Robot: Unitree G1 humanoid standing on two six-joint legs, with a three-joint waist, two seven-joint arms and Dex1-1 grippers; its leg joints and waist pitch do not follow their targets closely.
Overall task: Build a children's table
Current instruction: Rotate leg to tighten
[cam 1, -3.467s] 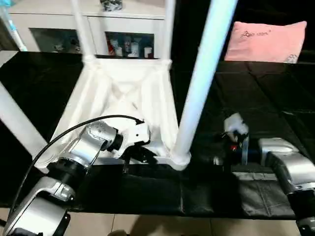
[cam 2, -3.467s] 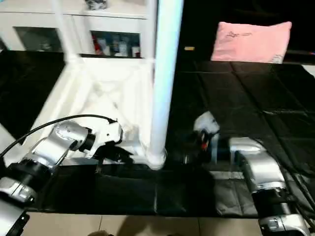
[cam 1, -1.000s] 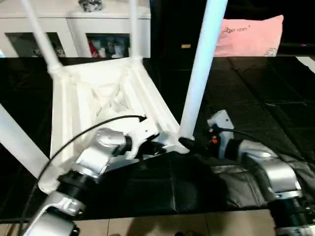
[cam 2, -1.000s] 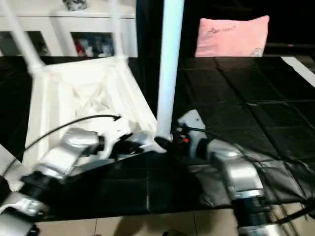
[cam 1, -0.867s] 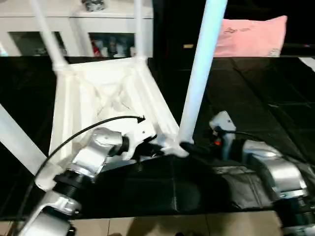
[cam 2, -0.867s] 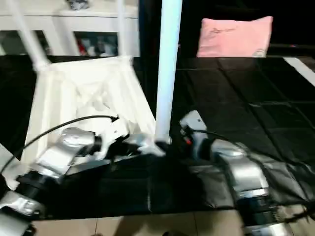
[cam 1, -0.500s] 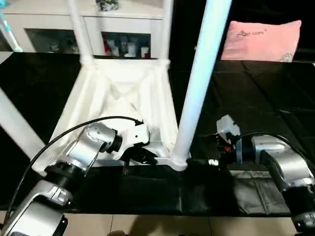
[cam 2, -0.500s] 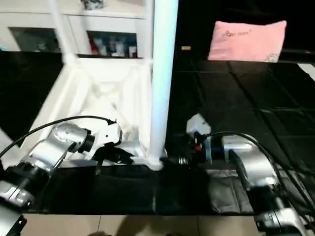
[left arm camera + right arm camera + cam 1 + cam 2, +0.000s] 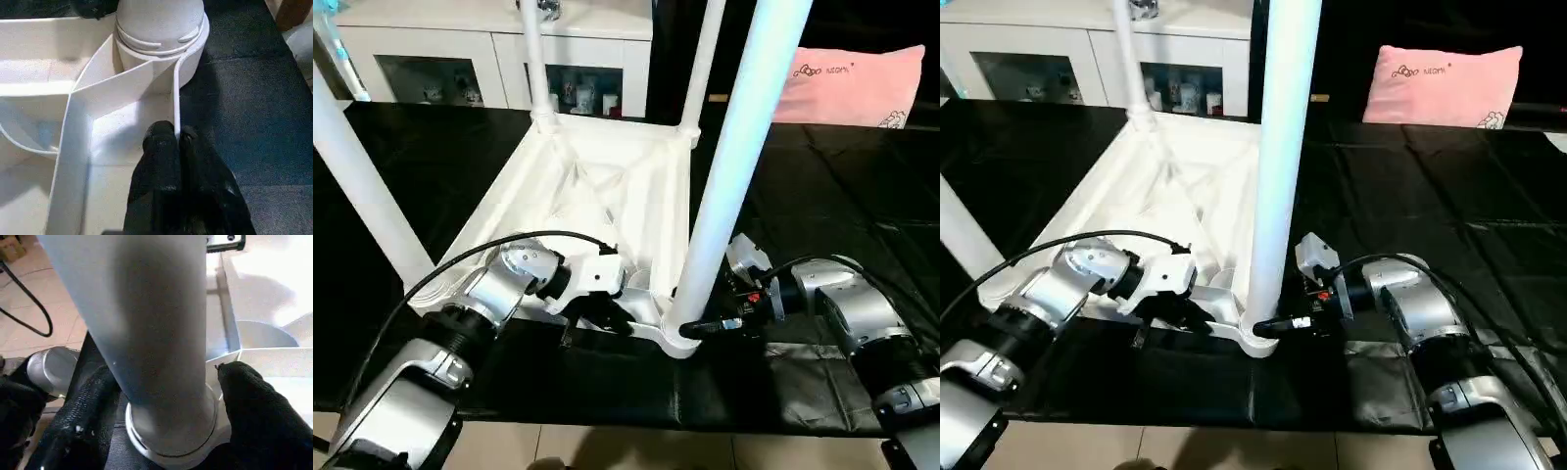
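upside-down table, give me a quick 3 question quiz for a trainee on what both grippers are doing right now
1. True or false: the left gripper is shut on a thin rim wall of the tabletop.
2. What do the right gripper fingers straddle? A) pink pillow B) near leg base C) cabinet door
3. How many legs stand in the corner sockets?

Key: 1 true; 2 B; 3 four

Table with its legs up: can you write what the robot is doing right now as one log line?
tabletop: upside down, legs up | left gripper: shut on tabletop wall by near corner | right gripper: fingers either side of near leg base | stage: leg fitting
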